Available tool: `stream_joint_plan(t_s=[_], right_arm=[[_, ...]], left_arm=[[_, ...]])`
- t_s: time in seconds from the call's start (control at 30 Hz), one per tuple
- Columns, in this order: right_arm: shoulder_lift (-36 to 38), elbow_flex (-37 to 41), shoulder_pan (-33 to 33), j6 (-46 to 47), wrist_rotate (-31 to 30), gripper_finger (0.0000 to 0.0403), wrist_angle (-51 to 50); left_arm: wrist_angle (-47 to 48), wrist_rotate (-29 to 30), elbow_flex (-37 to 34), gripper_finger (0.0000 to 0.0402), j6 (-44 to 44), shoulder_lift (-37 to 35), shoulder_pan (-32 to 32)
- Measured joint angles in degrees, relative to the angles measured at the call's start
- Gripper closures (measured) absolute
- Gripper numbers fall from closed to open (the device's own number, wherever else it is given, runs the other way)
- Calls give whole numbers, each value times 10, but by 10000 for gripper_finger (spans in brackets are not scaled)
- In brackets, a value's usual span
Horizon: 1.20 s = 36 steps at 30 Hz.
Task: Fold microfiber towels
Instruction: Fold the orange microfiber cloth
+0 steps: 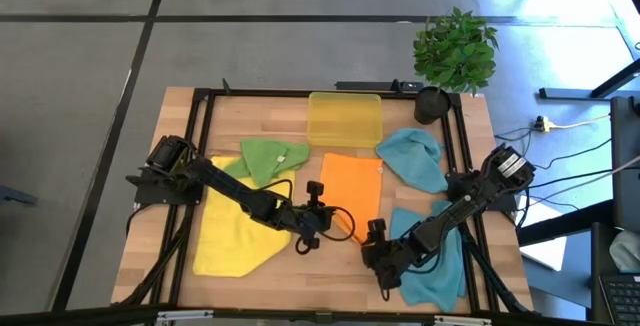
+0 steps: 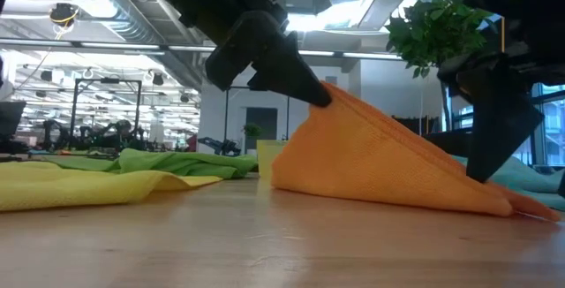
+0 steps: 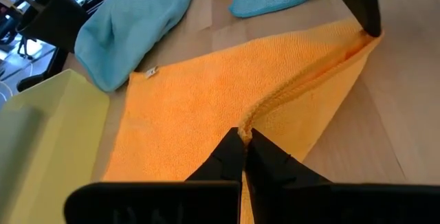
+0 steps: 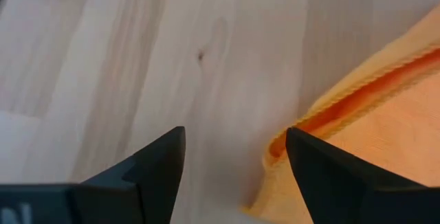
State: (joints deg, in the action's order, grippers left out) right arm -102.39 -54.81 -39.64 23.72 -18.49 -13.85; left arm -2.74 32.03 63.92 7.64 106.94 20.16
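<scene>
From overhead you look straight down on the whole counter (image 1: 330, 266). Your low camera sits at counter level, facing the room. Both wrist cameras look closely at the orange towel (image 3: 206, 93), which all four views share.

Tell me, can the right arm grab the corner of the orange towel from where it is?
Probably yes. The right gripper is open with the orange towel's corner beside one finger, and only bare table around it. The left gripper pinches another edge, lifting it.
</scene>
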Motion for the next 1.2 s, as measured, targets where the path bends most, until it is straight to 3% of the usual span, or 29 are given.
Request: stream_joint_plan(t_s=[0.73,1.0,1.2], right_arm=[[-1,0,-19,18,1,148,-20],[-1,-76,-27,28,-75,148,-150],[-1,-102,-26,21,-82,148,-154]], left_arm=[[0,0,0,401,-18,-49,1],[3,0,0,401,-15,-49,0],[1,0,0,401,-15,-49,-1]])
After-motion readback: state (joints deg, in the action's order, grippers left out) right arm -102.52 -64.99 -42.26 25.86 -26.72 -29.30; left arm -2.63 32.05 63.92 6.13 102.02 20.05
